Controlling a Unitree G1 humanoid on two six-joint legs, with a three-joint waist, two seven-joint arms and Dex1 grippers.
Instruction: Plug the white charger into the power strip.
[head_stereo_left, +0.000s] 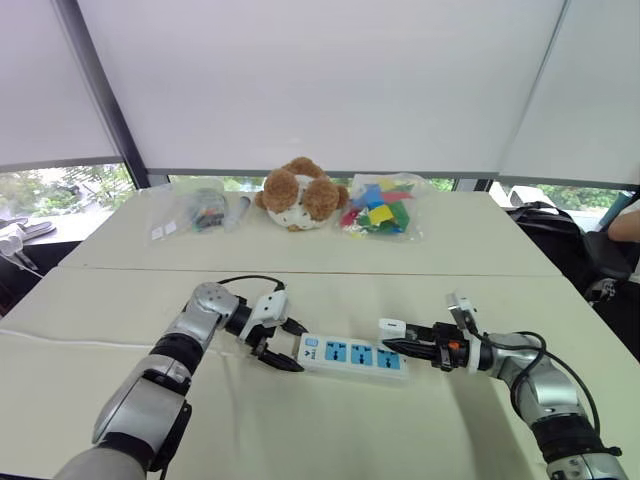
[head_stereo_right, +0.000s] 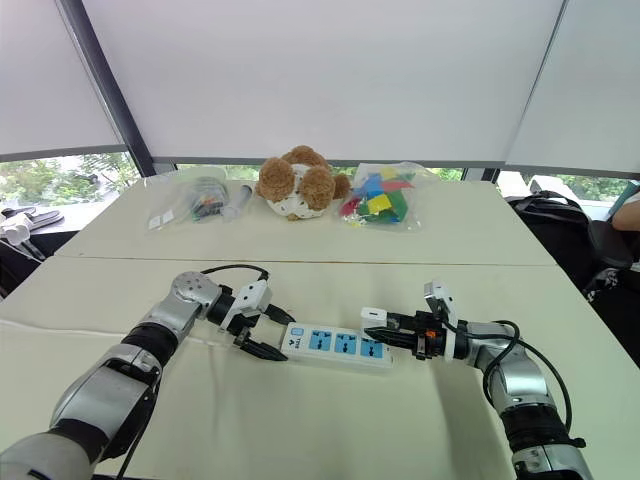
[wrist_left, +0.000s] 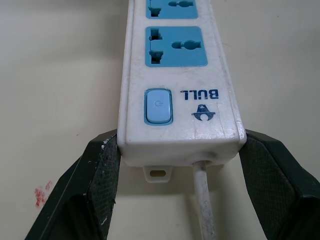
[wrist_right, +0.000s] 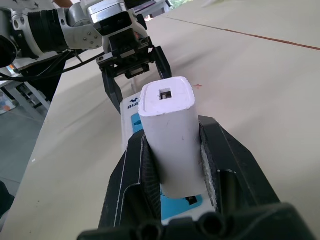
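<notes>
The white power strip (head_stereo_left: 352, 355) with blue sockets lies flat near the table's front. My left gripper (head_stereo_left: 292, 346) straddles its switch end. In the left wrist view both fingers (wrist_left: 102, 172) press the sides of the power strip (wrist_left: 180, 75) beside the blue button, and its white cord (wrist_left: 202, 200) leaves between them. My right gripper (head_stereo_left: 398, 346) is shut on the white charger (head_stereo_left: 391, 327), held just above the strip's right end. In the right wrist view the charger (wrist_right: 167, 125) stands clamped between the black pads, USB port facing the camera, over a blue socket.
A brown and white plush toy (head_stereo_left: 299, 194), a bag of coloured blocks (head_stereo_left: 380, 212) and a bag of small items (head_stereo_left: 200, 212) lie along the far table. A dark bag (head_stereo_left: 550, 225) and a person's arm (head_stereo_left: 625, 225) are at the right edge.
</notes>
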